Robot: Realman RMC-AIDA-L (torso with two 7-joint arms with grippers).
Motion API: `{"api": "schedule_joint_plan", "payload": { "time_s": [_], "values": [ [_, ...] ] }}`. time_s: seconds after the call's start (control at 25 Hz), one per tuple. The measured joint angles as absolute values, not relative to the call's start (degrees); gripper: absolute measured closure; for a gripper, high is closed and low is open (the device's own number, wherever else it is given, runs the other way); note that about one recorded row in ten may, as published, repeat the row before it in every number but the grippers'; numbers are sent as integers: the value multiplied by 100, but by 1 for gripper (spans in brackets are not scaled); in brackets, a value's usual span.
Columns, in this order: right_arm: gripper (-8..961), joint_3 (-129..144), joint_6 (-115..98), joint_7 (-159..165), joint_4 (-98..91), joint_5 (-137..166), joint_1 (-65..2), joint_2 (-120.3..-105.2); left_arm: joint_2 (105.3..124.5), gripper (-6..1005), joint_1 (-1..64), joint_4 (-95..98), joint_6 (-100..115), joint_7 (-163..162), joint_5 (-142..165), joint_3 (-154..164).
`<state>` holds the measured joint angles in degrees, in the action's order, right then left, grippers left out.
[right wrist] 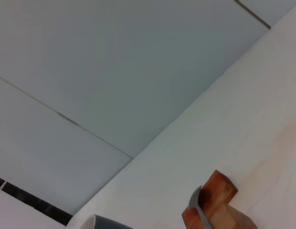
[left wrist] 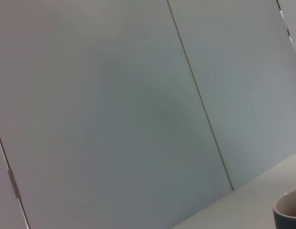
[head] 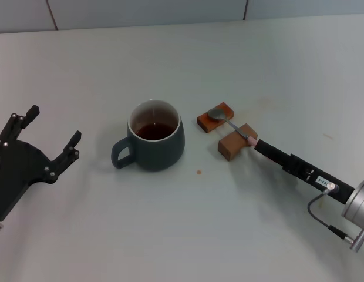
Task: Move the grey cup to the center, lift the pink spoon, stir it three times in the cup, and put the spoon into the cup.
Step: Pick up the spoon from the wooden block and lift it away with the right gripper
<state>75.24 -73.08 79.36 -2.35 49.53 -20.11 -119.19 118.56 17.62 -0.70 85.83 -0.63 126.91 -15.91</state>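
Observation:
The grey cup (head: 155, 141) stands near the table's middle with dark liquid inside and its handle turned toward my left side. Its rim also shows in the left wrist view (left wrist: 289, 213) and the right wrist view (right wrist: 106, 223). The pink spoon (head: 228, 121) lies across two wooden blocks to the right of the cup; its metal bowl (right wrist: 197, 208) rests on the farther block. My right gripper (head: 257, 144) is closing around the spoon's handle, so only a bit of pink shows. My left gripper (head: 55, 123) hovers open to the left of the cup, holding nothing.
The reddish block (head: 216, 118) and the lighter brown block (head: 233, 144) sit close together right of the cup. A small brown spot (head: 198, 172) marks the table in front of the cup. Pale wall panels stand behind the table.

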Motion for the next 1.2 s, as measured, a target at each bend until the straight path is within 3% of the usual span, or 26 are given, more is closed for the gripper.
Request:
{"api": "schedule_joint_plan", "payload": {
  "time_s": [0.72,1.2],
  "values": [
    [836,7482,-7416,7619,-268,5034,-1976,-11927,11856,149,1784,-70,8577,-61,12691,-1600],
    [837,7303,-8844,7158,-890,5040,-1521,-11839,11856,149,1749,-71,8632,-61,12691,-1599]
  ]
}}
